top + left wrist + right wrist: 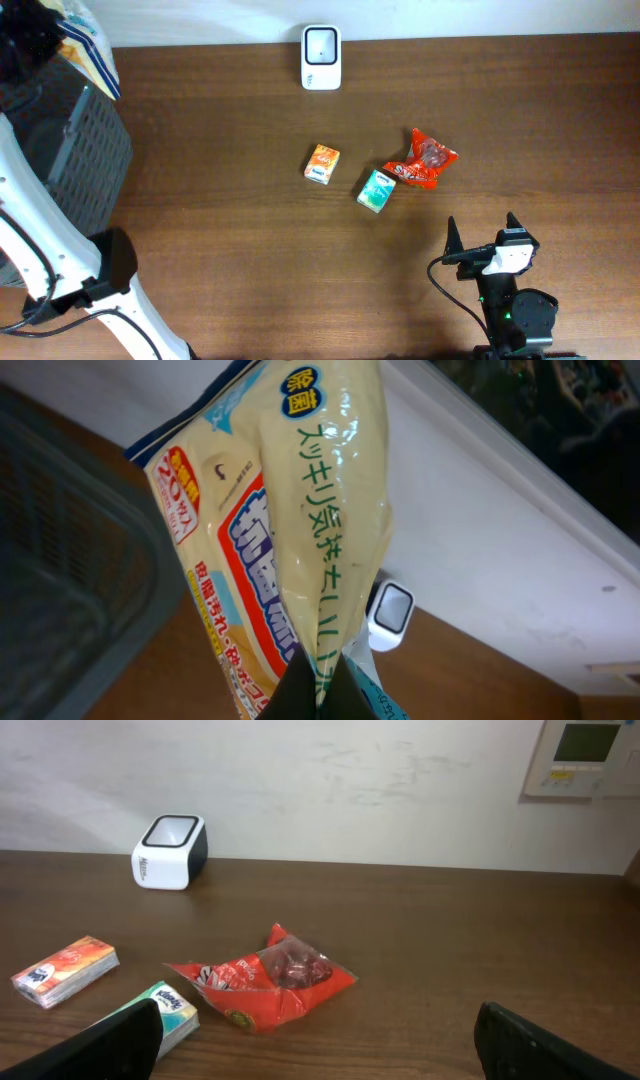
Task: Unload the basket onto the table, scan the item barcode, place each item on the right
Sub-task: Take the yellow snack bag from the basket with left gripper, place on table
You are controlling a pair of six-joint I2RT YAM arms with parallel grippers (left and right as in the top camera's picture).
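A: Entry: location of the item to be recorded.

B: The pouch [320, 510] is noted at the far left of the table [230, 260], by the back corner of the grey basket [85, 150]. It is well apart from the scanner [321, 57] at the back edge and appears lifted clear of the table.

A: Finger states to be entered.

B: The left gripper [316, 690] is recorded as pressed together on one edge of the pouch, with a thin fold of film pinched between the fingers. The right gripper [482, 238] is seen spread wide near the front edge, with nothing between its fingers.

A: Handling properties?

B: The pouch is judged soft and glossy (printed film, puffed and creased along the middle), so some slip and sag is to be expected. The contents are guessed to be fairly light; this cannot be confirmed. With the pouch pinched at an edge, the body may swing or fold when carried, and the barcode panel could be curled away from the scanner window. A hold on a flat sealed edge is considered sound; a grip across the padded middle would be less certain. The barcode itself is not located in any view.

A: Other objects?

B: An orange box [322, 163], a teal pack [377, 190] and a red snack bag [425, 160] are logged mid-table. They lie close together and are touched by neither gripper.
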